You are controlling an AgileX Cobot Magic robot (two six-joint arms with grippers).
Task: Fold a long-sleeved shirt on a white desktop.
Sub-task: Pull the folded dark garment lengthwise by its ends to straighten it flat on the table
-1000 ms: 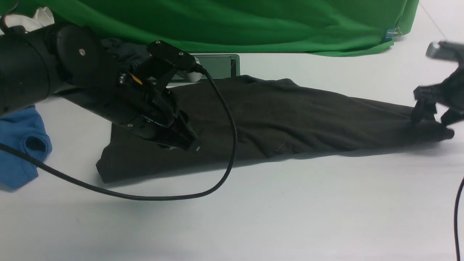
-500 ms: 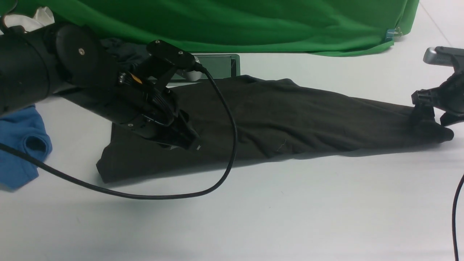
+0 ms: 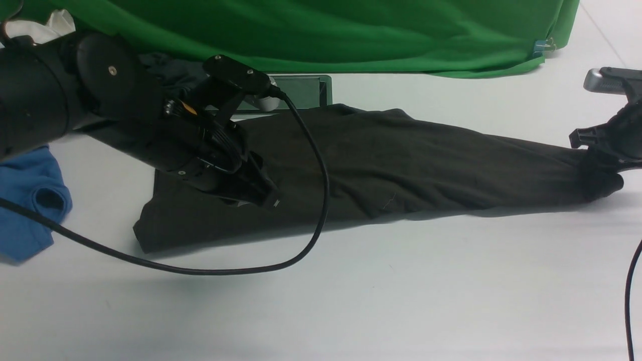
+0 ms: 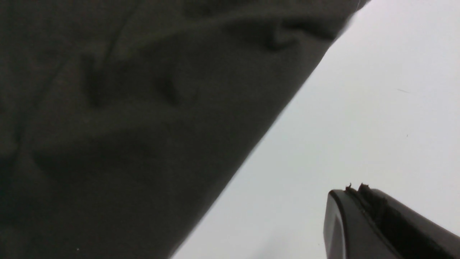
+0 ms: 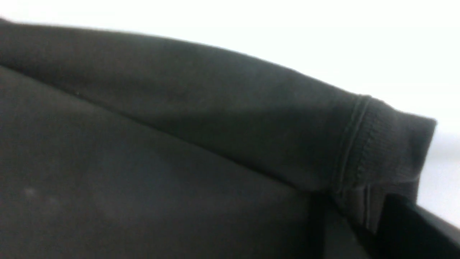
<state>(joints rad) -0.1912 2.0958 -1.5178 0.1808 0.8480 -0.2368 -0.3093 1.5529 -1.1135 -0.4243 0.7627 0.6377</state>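
Observation:
The long-sleeved shirt (image 3: 401,165) lies as a long dark brown-black band across the white desktop (image 3: 376,291), from the left to the far right. My left gripper (image 3: 268,200) hangs shut well above the shirt's left part, nothing between its fingers (image 4: 345,219). In the left wrist view the shirt (image 4: 143,126) fills the frame beside bare desktop (image 4: 377,90). My right gripper (image 3: 599,163) is at the shirt's right end, closing on the fabric. The right wrist view shows a ribbed cuff (image 5: 388,144) running down between the dark fingers of my right gripper (image 5: 363,216).
A blue T-shirt (image 3: 30,200) lies at the left edge. A charcoal garment (image 3: 165,67) and a grey hatch (image 3: 301,90) sit behind the left arm, below the green backdrop (image 3: 326,35). A black cable (image 3: 311,200) loops over the shirt onto the desktop.
My right gripper's fingers, spread apart over the shirt's right end a second ago, have come down and are closing on it. The left arm has stayed where it was.

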